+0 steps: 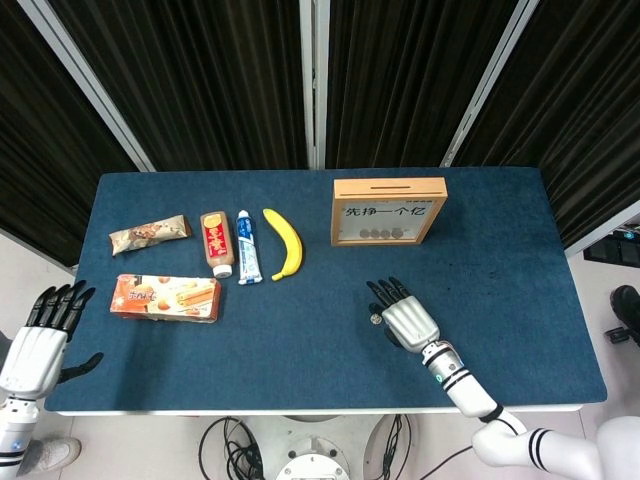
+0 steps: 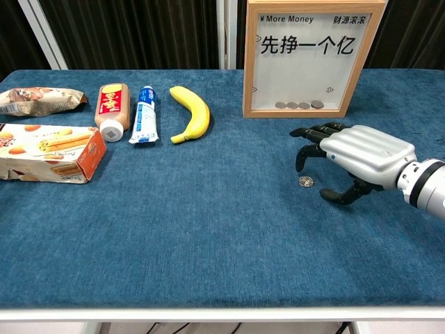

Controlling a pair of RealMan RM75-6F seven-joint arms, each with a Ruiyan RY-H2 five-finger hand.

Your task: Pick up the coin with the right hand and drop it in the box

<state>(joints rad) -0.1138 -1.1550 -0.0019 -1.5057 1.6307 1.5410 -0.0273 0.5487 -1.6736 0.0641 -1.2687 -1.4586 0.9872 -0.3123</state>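
Note:
A small silver coin (image 2: 305, 181) lies flat on the blue tablecloth; in the head view the coin (image 1: 376, 319) peeks out at the left edge of my right hand. My right hand (image 2: 351, 156) (image 1: 401, 317) hovers just above and right of the coin, fingers spread and curved downward, thumb low beside it, holding nothing. The wooden box (image 2: 311, 57) (image 1: 389, 210) stands upright at the back with a glass front, several coins inside and a slot on top. My left hand (image 1: 42, 335) hangs open off the table's left edge.
A banana (image 2: 192, 112), a toothpaste tube (image 2: 144, 113), a brown bottle (image 2: 112, 108), a snack wrapper (image 2: 36, 99) and a biscuit box (image 2: 49, 152) lie on the left half of the table (image 2: 208, 243).

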